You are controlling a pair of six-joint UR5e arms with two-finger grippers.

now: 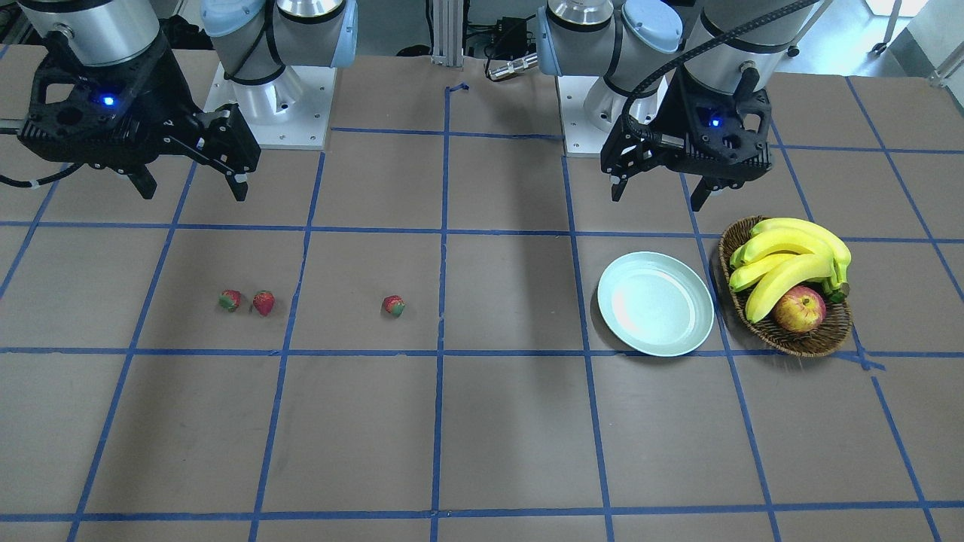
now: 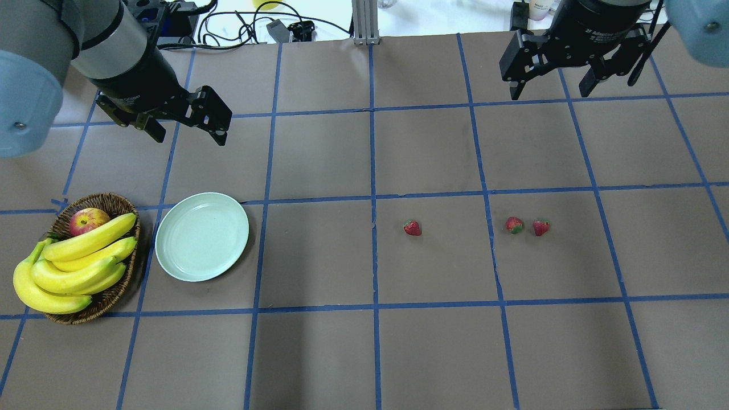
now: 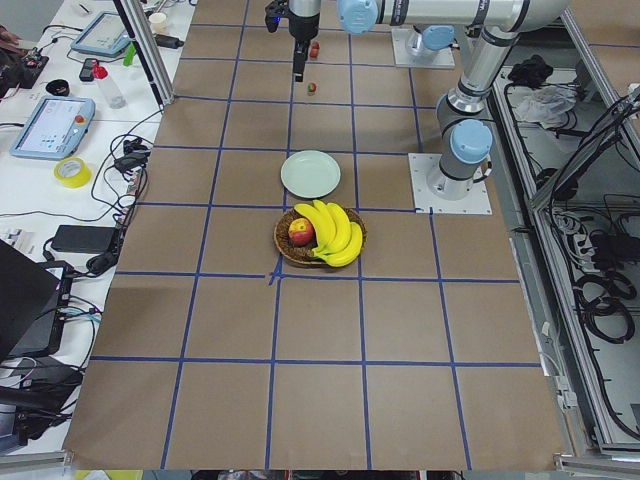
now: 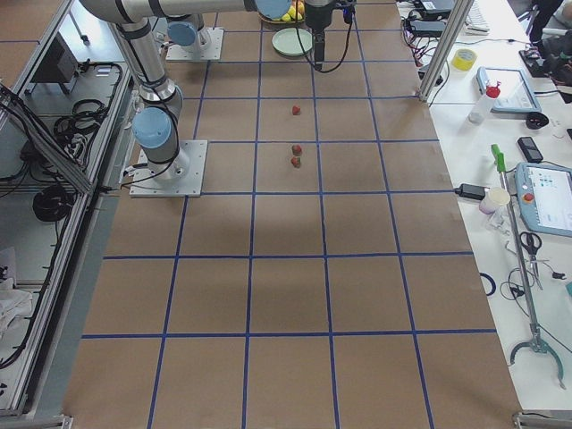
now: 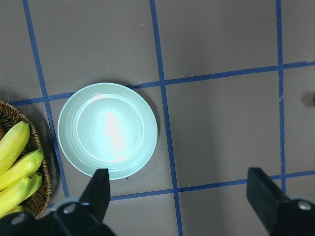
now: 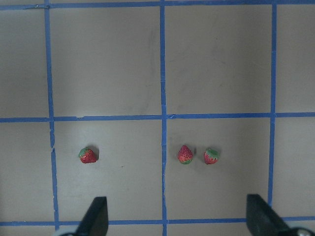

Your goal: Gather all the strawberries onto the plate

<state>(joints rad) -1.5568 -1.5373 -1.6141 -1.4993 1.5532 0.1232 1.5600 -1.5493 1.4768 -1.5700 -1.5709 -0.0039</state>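
All three strawberries are lying on the table (image 2: 319,256), none of them in the plate (image 2: 202,236) yet. Two are sitting just beside each other (image 2: 515,225) (image 2: 541,227), and the third (image 2: 412,228) is lying apart from them, on the side nearer the plate. The plate is sitting bare just beside a basket (image 2: 117,200) holding bananas (image 2: 74,262) and an apple (image 2: 88,219), well apart from the berries.

The right arm (image 2: 603,23) is hovering over the berry half of the table, its jaws spread wide and gripping nothing. Its wrist camera is looking straight down on all three berries, likely so one can be lined up for a pick. The left arm (image 2: 114,57) is hanging above the plate side with its jaws likewise spread and empty, the plate showing in its wrist view.

By the look of it, the collecting is only beginning. The right arm seems better placed for picking, since the berries are lying in its half. Being so small, they are calling for a low, well-centred pinch.
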